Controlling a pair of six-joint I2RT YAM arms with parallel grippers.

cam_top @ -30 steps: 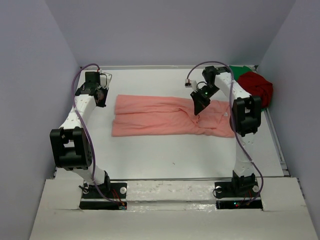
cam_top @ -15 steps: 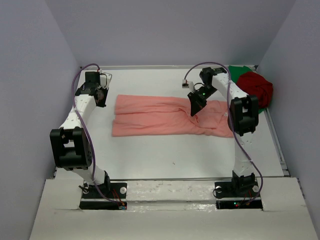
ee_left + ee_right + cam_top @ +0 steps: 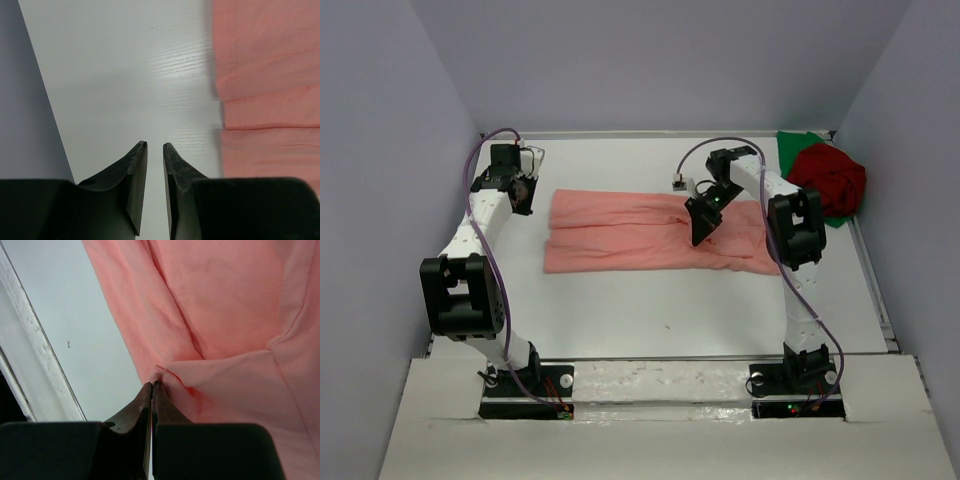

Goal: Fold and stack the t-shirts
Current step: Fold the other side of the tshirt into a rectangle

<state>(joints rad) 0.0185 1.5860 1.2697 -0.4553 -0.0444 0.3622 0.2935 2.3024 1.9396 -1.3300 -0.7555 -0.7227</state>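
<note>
The salmon-pink t-shirt [image 3: 620, 232] lies as a long flat band across the middle of the table. My right gripper [image 3: 698, 238] is shut on a pinched edge of it, right of its middle. The right wrist view shows the fingertips [image 3: 151, 384] closed on a small fold of the pink cloth [image 3: 225, 300]. My left gripper [image 3: 525, 195] hovers over bare table just left of the shirt's left end [image 3: 265, 75]; its jaws [image 3: 155, 145] stand almost shut and empty. The dark red t-shirt [image 3: 835, 178] lies crumpled on the green t-shirt [image 3: 798, 143] in the far right corner.
Grey walls close in the table on three sides. A white raised rail [image 3: 875, 290] runs along the table's right edge, and a white rail shows in the right wrist view [image 3: 30, 350]. A small white cable connector [image 3: 677, 184] hangs near the right wrist.
My right gripper has moved left and slightly nearer, dragging the pinched pink cloth with it. The left arm has not moved.
</note>
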